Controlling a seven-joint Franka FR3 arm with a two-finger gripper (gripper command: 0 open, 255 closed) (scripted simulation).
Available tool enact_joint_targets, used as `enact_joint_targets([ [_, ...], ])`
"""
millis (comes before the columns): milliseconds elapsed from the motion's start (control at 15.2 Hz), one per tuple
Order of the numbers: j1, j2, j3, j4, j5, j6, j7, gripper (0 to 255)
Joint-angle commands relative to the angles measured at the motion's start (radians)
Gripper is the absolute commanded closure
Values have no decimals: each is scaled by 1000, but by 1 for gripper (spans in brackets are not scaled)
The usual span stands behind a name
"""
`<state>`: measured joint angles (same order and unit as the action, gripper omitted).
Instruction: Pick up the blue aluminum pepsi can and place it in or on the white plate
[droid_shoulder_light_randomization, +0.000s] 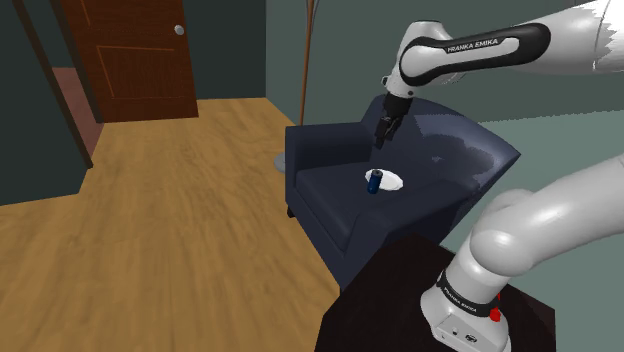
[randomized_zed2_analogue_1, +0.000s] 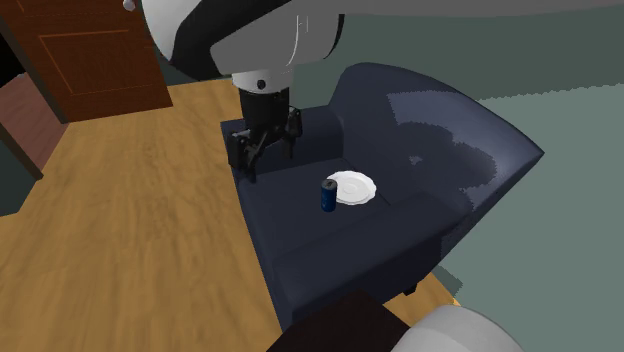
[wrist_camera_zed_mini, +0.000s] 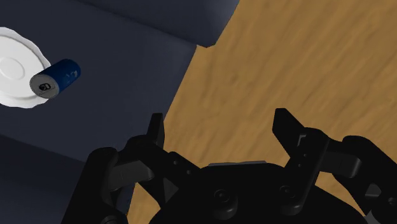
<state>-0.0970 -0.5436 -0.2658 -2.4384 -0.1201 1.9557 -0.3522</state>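
My tool (droid_shoulder_light_randomization: 382, 135) hangs empty, fingers apart, well above the plate (droid_shoulder_light_randomization: 396, 180). The blue can (droid_shoulder_light_randomization: 375, 181) stands upright on the armchair (droid_shoulder_light_randomization: 330, 190) seat, just beside the plate. I'd judge it light, thin-walled and slick, so I'd take it mid-body, gently.
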Motion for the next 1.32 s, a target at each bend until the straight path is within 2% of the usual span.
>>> enact_joint_targets([
  [0, -6, 63, -37, 5, -6, 57, -38, 0],
  [330, -15, 219, -123, 39, 6, 174, -135, 0],
  [594, -18, 362, -186, 89, 49, 256, -228, 0],
  [924, -32, 560, -243, 179, 154, 337, -366, 0],
  [1254, -87, 767, -251, 303, 290, 381, -510, 0],
])
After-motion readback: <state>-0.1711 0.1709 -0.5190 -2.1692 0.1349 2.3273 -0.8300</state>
